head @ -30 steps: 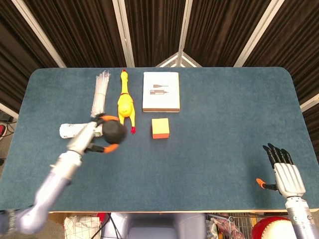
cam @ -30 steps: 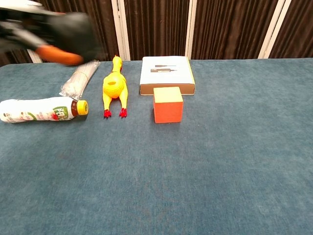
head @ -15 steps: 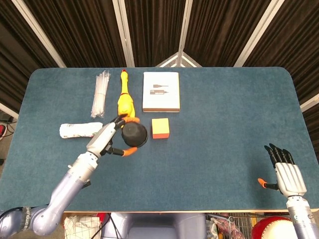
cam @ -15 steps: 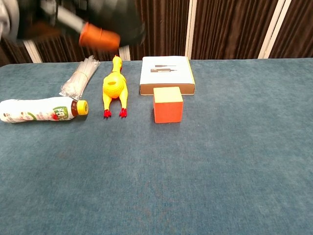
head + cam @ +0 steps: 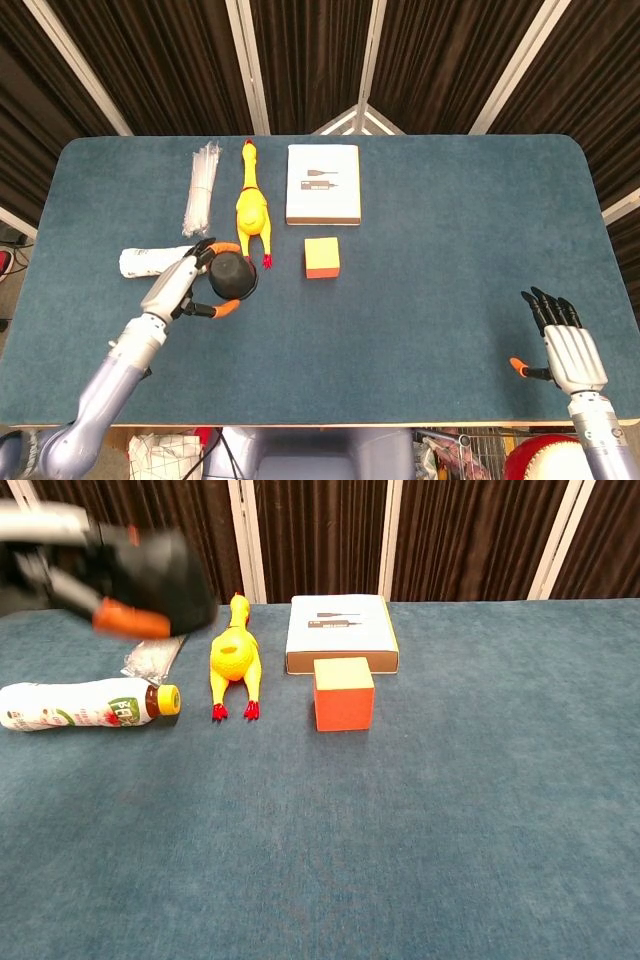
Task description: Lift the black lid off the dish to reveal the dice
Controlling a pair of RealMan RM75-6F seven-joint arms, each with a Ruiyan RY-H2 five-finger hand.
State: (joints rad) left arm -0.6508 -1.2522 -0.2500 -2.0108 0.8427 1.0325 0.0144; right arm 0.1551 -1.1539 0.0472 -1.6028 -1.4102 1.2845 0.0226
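Head view: left hand [image 5: 190,285] grips the black lid [image 5: 231,275], held up in the air over the table [image 5: 430,260] near the feet of the yellow rubber chicken [image 5: 251,205] and just right of the lying bottle [image 5: 150,261]. Half a second ago the lid was further right, close to the orange cube [image 5: 321,257]; now it has swung back left, about where it was a second ago. Chest view shows the lid [image 5: 165,575] as a blurred dark shape at upper left with the hand's orange fingertip [image 5: 130,618] under it, well above the bottle [image 5: 90,704], so the arm is moving. No dish and no dice visible in either view; cannot tell where they are. Lid looks already lifted, and the hand is shaking it from side to side in the air. Right hand [image 5: 565,345] rests at the near right edge, fingers spread, holding nothing. White box [image 5: 323,184] and bundle of cable ties [image 5: 201,186] sit at the far side, unmoved.
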